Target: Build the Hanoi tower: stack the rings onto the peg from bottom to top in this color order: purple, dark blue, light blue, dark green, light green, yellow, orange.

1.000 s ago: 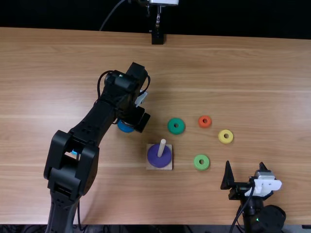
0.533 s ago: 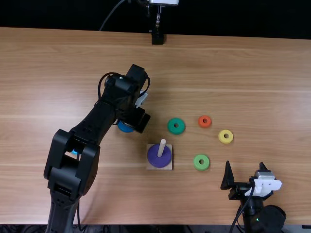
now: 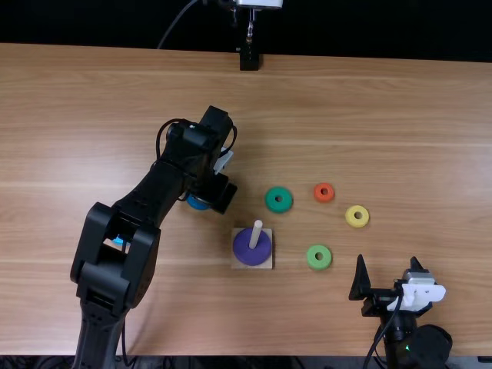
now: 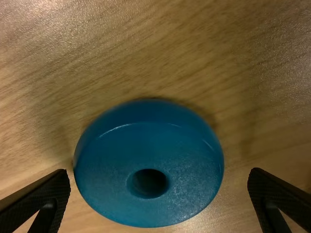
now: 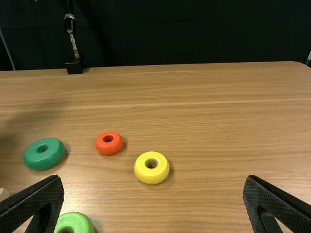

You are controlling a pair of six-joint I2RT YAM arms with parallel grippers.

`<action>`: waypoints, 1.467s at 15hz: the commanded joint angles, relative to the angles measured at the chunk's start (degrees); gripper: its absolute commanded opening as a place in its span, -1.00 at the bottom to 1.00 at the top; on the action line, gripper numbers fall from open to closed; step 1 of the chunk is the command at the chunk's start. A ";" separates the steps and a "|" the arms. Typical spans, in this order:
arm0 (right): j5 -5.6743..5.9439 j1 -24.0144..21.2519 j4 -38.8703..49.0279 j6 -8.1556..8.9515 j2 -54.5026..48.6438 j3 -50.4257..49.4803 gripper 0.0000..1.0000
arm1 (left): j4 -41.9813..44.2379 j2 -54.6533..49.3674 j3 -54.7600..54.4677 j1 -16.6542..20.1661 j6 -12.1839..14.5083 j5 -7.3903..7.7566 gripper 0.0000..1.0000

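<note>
Across the bench, the left arm largely covers a light blue ring, its outline unreadable. The right end effector waits released. The base carries the purple ring around its peg. Over the dark blue ring, the left end effector is spread wide; centre it first, since one finger sits closer, then squeeze evenly and lift level. Loose beyond lie the dark green ring, light green ring, yellow ring and orange ring.

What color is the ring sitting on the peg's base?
The ring is purple; it shows best in the top view.
</note>
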 commanded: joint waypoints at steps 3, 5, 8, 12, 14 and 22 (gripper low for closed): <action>0.11 -0.36 -4.06 0.42 -0.71 -3.85 1.00 | -0.06 1.49 -0.66 0.00 0.33 0.58 1.00; 0.11 -0.36 -4.06 0.42 -0.71 -3.85 1.00 | -0.06 1.58 -0.58 0.08 0.22 0.58 1.00; 0.11 -0.36 -4.06 0.42 -0.71 -3.85 1.00 | -0.17 2.72 -0.58 0.17 0.33 0.58 1.00; 0.11 -0.36 -4.06 0.42 -0.71 -3.85 1.00 | -0.17 2.72 -1.28 0.35 0.64 0.58 0.66; 0.11 -0.36 -4.06 0.42 -0.71 -3.85 1.00 | -0.06 2.64 -1.54 0.35 2.96 0.58 0.12; 0.11 -0.36 -4.06 0.42 -0.71 -3.85 1.00 | 3.95 -1.14 -2.51 0.26 3.28 0.58 -1.00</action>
